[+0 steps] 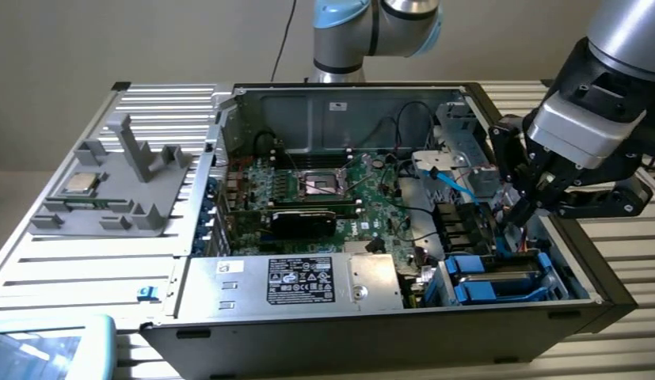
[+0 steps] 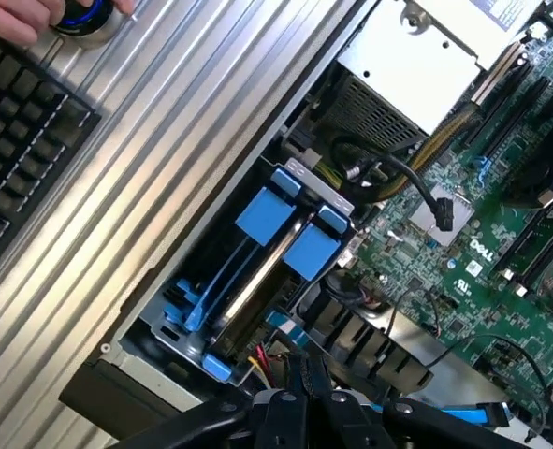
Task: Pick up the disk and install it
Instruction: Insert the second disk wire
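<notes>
Tablet: pale blue-edged tablet (image 1: 52, 340) sits at the nearest corner, on the exterior view's left
Case: open black computer case (image 1: 412, 332) lies on its side on the ribbed metal table (image 1: 74, 269), its inside facing up
Power supply: big silver box (image 1: 295, 281) with a black-and-white sticker sits along the near wall of the case
Disk: the disk (image 1: 498, 279) in its bright blue carrier sits down in the drive cage at the near corner of the case on the exterior view's right; in the wrist view its blue end tabs (image 2: 285, 229) stand side by side above the cage
Gripper: the gripper (image 1: 523, 212) hangs just above and behind the drive cage with its black fingers (image 2: 299, 398) clenched together and nothing between them
Motherboard: green motherboard (image 1: 338, 198) fills the middle of the case, black cables looping over it
Holder: grey plastic fixture (image 1: 116, 190) stands on the table beside the case on the exterior view's left, a small square silver chip (image 1: 79, 184) resting on it
Arm base: pale blue and silver robot joint (image 1: 354, 32) rises behind the far wall of the case
Person: in the wrist view a hand (image 2: 23, 19) rests on a round knob (image 2: 89, 19) next to a black keyboard (image 2: 19, 140)
</notes>
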Motion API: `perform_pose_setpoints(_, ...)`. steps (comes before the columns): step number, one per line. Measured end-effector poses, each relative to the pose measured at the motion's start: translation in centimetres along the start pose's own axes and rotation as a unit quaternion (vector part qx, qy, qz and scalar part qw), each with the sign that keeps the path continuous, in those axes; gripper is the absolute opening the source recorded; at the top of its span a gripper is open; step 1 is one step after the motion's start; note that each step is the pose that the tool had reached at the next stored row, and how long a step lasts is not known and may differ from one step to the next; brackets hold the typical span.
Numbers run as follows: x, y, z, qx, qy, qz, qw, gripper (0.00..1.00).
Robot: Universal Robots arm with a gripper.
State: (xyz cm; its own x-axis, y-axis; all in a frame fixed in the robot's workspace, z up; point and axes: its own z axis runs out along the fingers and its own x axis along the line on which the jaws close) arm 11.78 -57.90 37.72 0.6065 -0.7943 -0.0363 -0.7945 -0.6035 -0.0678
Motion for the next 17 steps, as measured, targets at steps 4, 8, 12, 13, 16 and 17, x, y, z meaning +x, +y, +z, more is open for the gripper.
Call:
perform_pose_setpoints(4, 0.0, 0.0, 0.0, 0.0047, -0.0024, -0.033, 0.9994, 0.11)
perform_pose_setpoints(8, 0.0, 0.01, 0.0, 0.0081, -0.0074, -0.067, 0.9977, 0.11)
perform_pose_setpoints(12, -0.01, 0.01, 0.0, 0.0099, -0.0128, -0.102, 0.9947, 0.11)
perform_pose_setpoints(13, 0.0, 0.01, 0.0, 0.0102, -0.0141, -0.111, 0.9937, 0.11)
perform_pose_setpoints(16, 0.0, 0.0, 0.0, 0.0111, -0.018, -0.138, 0.9902, 0.11)
perform_pose_setpoints(17, 0.0, 0.0, 0.0, 0.0113, -0.0192, -0.147, 0.9889, 0.11)
